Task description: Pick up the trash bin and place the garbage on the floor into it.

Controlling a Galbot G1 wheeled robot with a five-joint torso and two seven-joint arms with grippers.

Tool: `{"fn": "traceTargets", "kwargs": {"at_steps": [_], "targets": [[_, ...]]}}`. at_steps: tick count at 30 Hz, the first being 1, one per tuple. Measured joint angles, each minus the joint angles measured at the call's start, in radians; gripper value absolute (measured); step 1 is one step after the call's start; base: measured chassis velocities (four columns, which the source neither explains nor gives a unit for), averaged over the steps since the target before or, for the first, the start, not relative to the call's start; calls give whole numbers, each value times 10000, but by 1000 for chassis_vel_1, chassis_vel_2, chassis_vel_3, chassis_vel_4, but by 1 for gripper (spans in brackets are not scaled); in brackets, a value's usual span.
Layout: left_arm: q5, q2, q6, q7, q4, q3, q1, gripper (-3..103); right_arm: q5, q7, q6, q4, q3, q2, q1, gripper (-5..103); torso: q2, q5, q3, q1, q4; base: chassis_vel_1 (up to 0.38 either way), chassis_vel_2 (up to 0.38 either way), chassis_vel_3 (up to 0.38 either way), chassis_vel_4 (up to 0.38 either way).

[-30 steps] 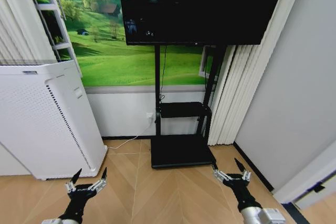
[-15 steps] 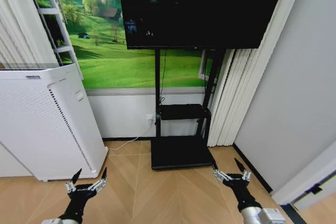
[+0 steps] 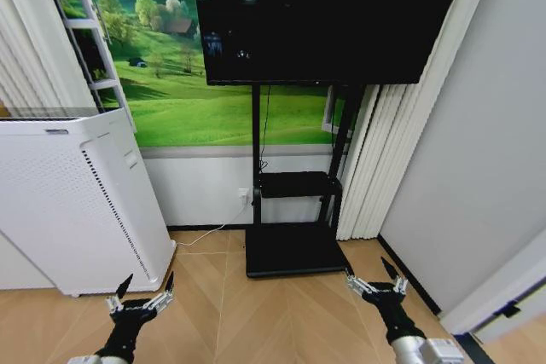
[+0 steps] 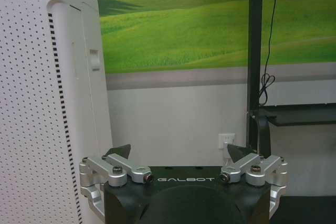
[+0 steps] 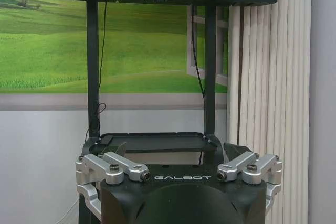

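The trash bin and the garbage are out of view. The floor of light wood-look chevron planks stretches ahead of me. My left gripper hangs low at the left, open, with nothing between its fingers; it faces the white wall in the left wrist view. My right gripper is held low at the right, also open and empty, pointing at the black stand in the right wrist view.
A tall white perforated appliance stands at the left by the wall. A large black TV on a black stand with a floor base is straight ahead. White curtains and a grey wall close the right side.
The whole head picture has slid slightly downward, so the camera moved. Both grippers keep the same pose, open.
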Motion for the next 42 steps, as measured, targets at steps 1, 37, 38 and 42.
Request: {"fn": "traceTargets", "kwargs": {"at_steps": [1,37,38,42], "targets": [[0,0,0,0,0,0,0,100,0,0,0,0,0,0,0,100,32,0,20,11,0,0,0,0,0],[-1,0,0,2,0,0,0,100,0,1,0,0,1,0,0,100,661,0,401,263,0,22,24,-23,-25],[-1,0,0,2,0,0,0,100,0,1,0,0,1,0,0,100,661,0,401,263,0,183,160,-168,-194],[-1,0,0,1,0,0,0,100,0,0,0,0,0,0,0,100,643,-1,391,257,0,205,205,-216,-209]]}}
